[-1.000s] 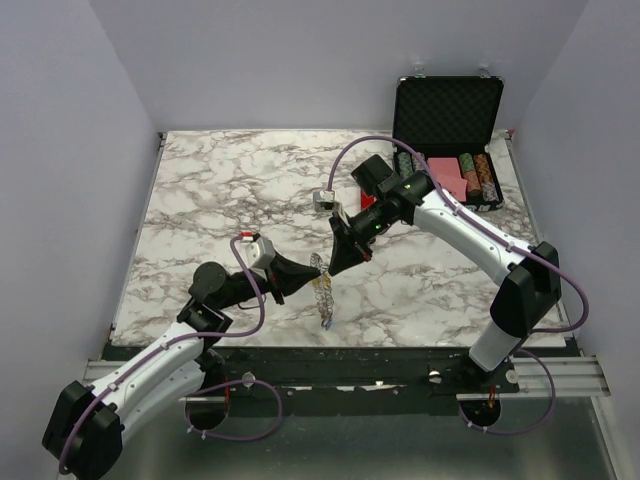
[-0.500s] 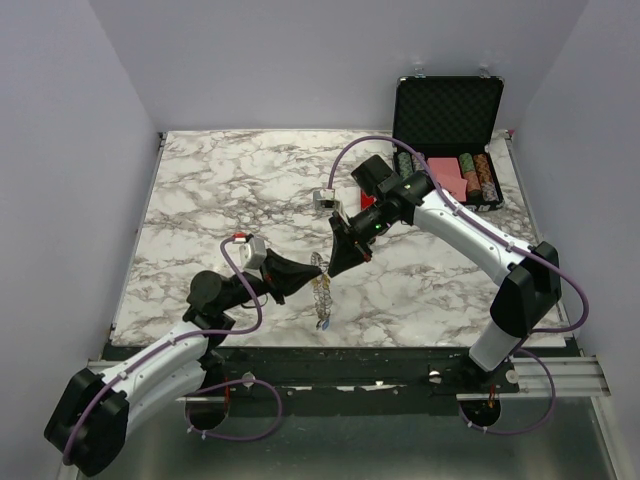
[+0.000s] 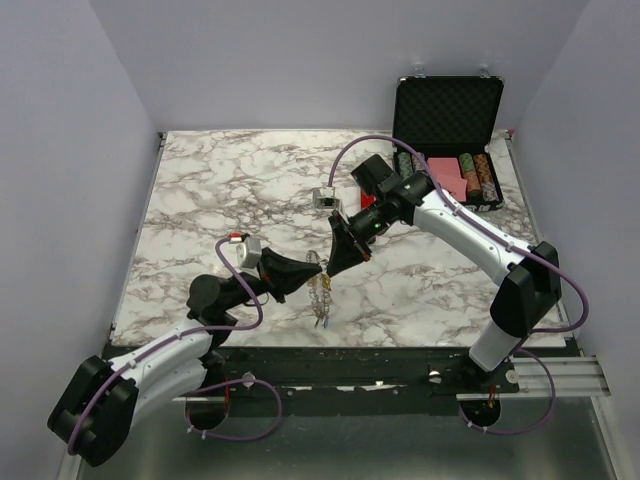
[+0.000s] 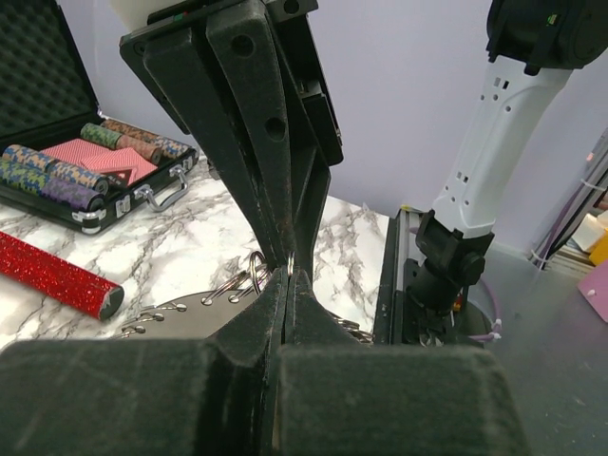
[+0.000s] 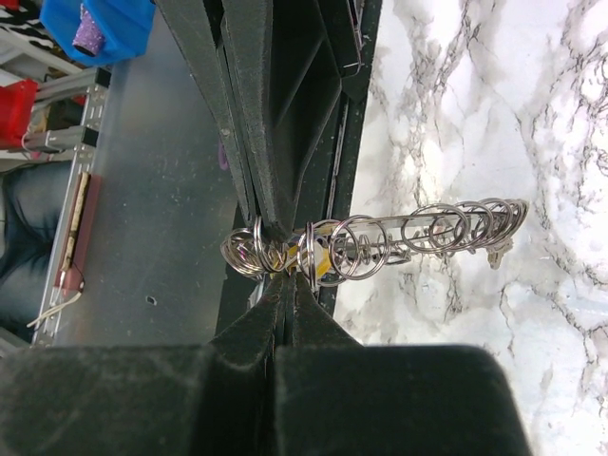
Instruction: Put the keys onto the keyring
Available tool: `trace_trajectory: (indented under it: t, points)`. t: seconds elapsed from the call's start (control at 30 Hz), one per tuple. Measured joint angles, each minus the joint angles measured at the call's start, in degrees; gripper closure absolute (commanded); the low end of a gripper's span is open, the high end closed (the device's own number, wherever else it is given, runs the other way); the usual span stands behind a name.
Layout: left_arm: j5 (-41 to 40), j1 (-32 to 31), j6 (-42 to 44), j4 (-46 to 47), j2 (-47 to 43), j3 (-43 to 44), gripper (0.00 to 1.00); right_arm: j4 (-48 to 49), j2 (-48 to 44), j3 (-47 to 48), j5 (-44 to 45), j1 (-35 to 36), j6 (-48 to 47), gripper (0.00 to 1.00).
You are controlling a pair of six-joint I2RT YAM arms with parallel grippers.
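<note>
Both arms meet tip to tip above the near-centre of the table (image 3: 220, 190).

Left gripper (image 3: 303, 272): jaws clamped on 1 end of the keyring (image 3: 320, 292).

Right gripper (image 5: 285, 283): jaws pressed together at that same end. I cannot tell what, if anything, sits between its pads.

1 key with a yellow head (image 5: 321, 262) lies among the loops just beside the right fingertips.

Key relation: the ring is edge-on to the right wrist camera. Its row of loops runs sideways from the pinch and hangs toward the near table edge.

Judgement: any threading move must follow that row, and neither arm is nearer.
</note>
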Motion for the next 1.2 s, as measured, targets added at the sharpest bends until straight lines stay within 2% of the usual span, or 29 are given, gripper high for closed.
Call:
trace_trajectory:
  t: [0.3, 0.57, 0.9, 1.2]
  points:
    - [-0.1, 0.0, -1.3, 3.9, 1.4, -0.5, 1.00, 0.3, 0.0, 0.0, -1.0, 0.0, 0.5, 0.97]
    - [-0.3, 0.0, -1.1, 3.2, 0.5, -0.6, 1.00, 0.3, 0.0, 0.0, -1.8, -0.1, 0.6, 0.76]
    - [-0.4, 0.0, 1.1, -2.6, -3.4, -0.7, 1.00, -2.6, 0.0, 0.9, -4.0, -0.9, -3.7, 0.62]
    - [-0.3, 0.0, 1.2, -3.7, -3.1, -0.7, 1.00, -5.0, 0.0, 3.7, -5.2, -0.9, -6.8, 0.60]
